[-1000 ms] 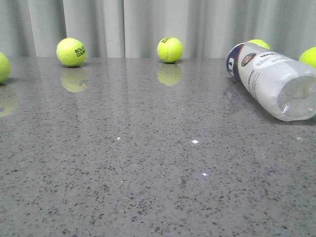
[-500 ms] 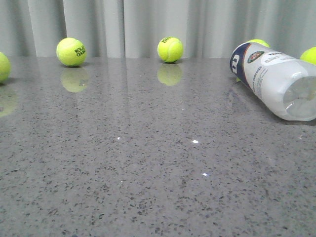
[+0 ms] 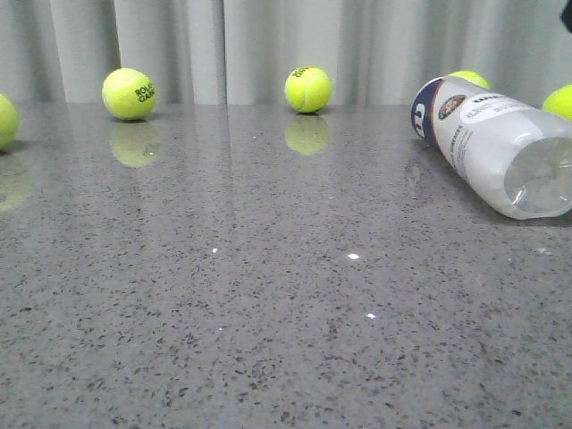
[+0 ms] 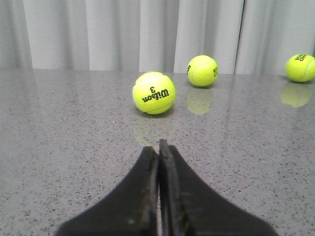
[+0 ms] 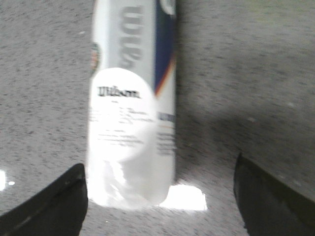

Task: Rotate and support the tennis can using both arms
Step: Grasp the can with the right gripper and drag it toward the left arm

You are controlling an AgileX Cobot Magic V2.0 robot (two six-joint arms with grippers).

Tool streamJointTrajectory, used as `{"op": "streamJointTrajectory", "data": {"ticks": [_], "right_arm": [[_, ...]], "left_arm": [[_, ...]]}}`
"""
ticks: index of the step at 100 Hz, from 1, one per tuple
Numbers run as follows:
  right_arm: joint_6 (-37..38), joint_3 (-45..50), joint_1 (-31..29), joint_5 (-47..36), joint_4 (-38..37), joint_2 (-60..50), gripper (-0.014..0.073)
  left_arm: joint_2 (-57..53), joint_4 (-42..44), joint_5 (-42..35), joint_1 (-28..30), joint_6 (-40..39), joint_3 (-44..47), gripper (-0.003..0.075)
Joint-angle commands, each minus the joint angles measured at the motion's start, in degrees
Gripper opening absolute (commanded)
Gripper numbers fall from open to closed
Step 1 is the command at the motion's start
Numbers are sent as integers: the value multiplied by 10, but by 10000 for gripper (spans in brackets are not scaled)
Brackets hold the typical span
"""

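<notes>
The tennis can (image 3: 492,143) lies on its side at the right of the grey table, clear base end toward me, white, navy and orange label end toward the curtain. In the right wrist view the can (image 5: 132,123) lies between my right gripper's (image 5: 160,189) wide-open fingers, close to one finger (image 5: 59,201) and far from the other (image 5: 275,196); I cannot tell if it touches. A dark bit of that arm (image 3: 567,16) shows at the front view's top right corner. My left gripper (image 4: 158,147) is shut and empty, low over the table, not seen in the front view.
Yellow-green tennis balls lie along the curtain: one (image 3: 130,94) at back left, one (image 3: 308,89) at back middle, one (image 3: 5,121) at the left edge, two behind the can (image 3: 559,101). A Wilson 3 ball (image 4: 154,93) lies ahead of my left gripper.
The can has shifted a little on the table, its label end swinging right and then back left. A dark piece of the right arm has appeared at the top right corner.
</notes>
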Motion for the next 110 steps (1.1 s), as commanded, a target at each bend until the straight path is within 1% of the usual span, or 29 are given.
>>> {"op": "streamJointTrajectory", "data": {"ticks": [1,13,43,50,53,57,70,77,82,89,97,110], "right_arm": [[-9,-54,11,2,25,29,596],[-9,-93,14,13,51,89,596],[-9,-158,14,27,52,230,596],[-9,-166,14,34,52,251,580],[-9,-167,14,36,52,258,561],[-9,-168,14,38,52,264,514],[-9,-168,14,45,52,266,295],[-17,-174,14,53,52,264,234],[-36,-187,17,67,52,264,233],[-88,-214,25,92,51,264,233],[-168,-248,43,110,49,264,233],[-306,-284,86,111,45,264,233]], "left_arm": [[-19,0,-44,-4,-4,26,-19],[-19,0,-44,-4,-4,26,-19],[-19,0,-44,-4,-4,26,-19],[-19,0,-44,-4,-4,26,-19],[-19,0,-44,-4,-4,26,-18],[-19,0,-44,-4,-4,26,-19],[-19,0,-44,-4,-4,26,-19],[-19,0,-44,-4,-4,26,-18],[-19,0,-44,-4,-4,26,-19],[-19,0,-44,-4,-4,26,-19],[-19,0,-44,-4,-4,26,-19],[-19,0,-44,-4,-4,26,-19]]}}
